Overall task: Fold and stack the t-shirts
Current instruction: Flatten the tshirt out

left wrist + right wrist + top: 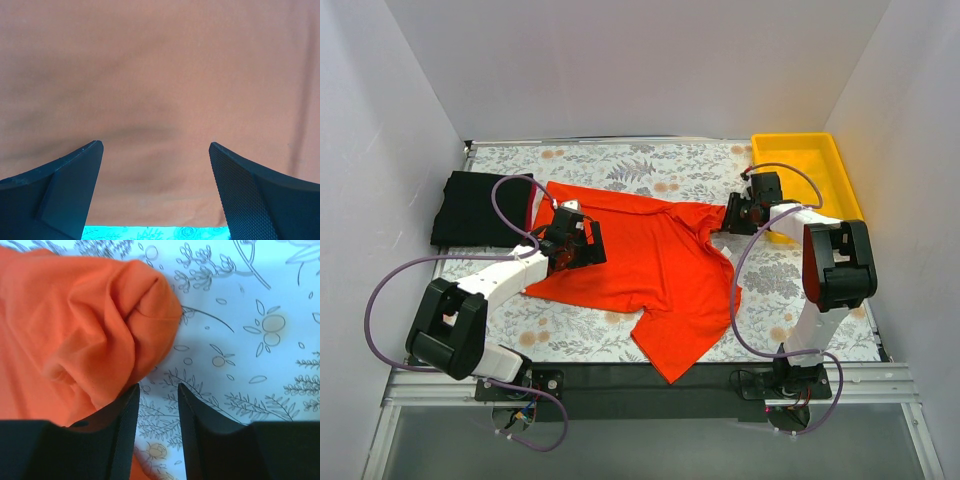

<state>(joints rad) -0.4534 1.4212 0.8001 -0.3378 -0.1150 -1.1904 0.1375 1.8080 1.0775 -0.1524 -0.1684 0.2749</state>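
Orange-red t-shirt [650, 265] lies spread but rumpled across the middle of the flower-patterned table [620, 165], with one end reaching the table's near edge. The left pincer [570, 243] hangs over the shirt's left part. In its wrist view the fingers [75, 170] stand wide apart above smooth orange cloth, released, with nothing between them. The right pincer [732, 215] sits at the shirt's right sleeve. Its wrist view shows the tips drawn fairly close together, with only bare table in the gap. The bunched sleeve [100, 330] lies just beside the left finger, not gripped. A folded black t-shirt [470, 210] rests at the far left, a dark red t-shirt [537, 205] at its right edge. A yellow tray [805, 165] stands in the far right corner.
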